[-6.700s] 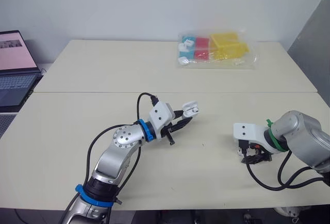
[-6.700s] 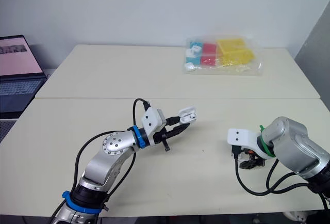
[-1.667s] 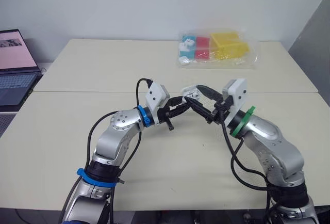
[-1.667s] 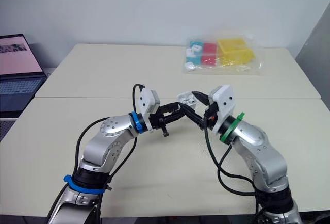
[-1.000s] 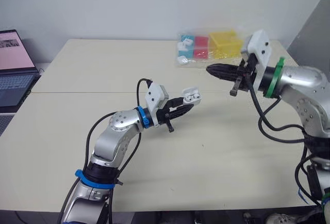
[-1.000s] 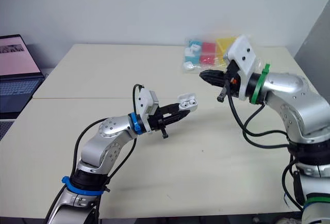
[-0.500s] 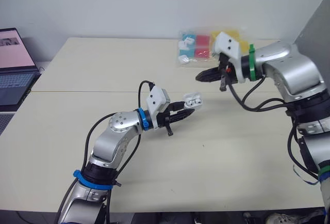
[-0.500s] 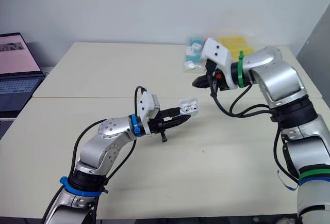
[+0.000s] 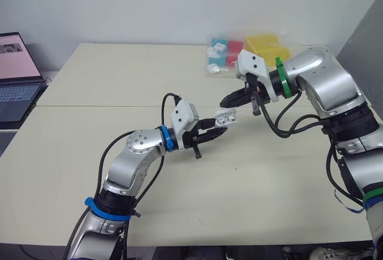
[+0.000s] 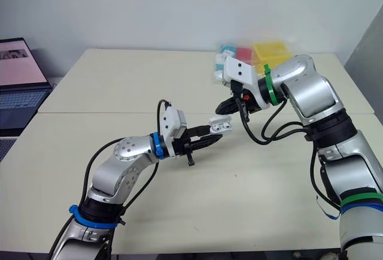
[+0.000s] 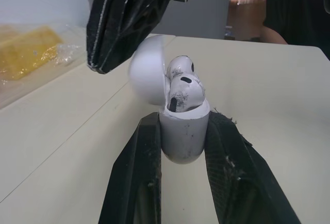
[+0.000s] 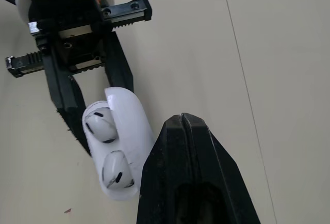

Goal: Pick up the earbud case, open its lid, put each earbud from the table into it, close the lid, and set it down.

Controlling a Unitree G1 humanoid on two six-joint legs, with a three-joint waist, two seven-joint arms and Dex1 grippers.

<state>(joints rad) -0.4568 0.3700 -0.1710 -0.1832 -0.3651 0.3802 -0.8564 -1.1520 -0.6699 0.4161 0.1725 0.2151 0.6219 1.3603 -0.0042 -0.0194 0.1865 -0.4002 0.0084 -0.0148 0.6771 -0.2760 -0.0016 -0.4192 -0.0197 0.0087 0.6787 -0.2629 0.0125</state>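
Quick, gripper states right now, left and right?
Left gripper: shut on the case, earbuds inside.
Right gripper: shut, holding nothing, tips at the open lid.

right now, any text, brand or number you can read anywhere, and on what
No text here can be read.
laptop screen: pink page with marks, too blurred to read.
earbud case: plain white, no marking seen.
plastic bag of coloured pieces: no legible label.
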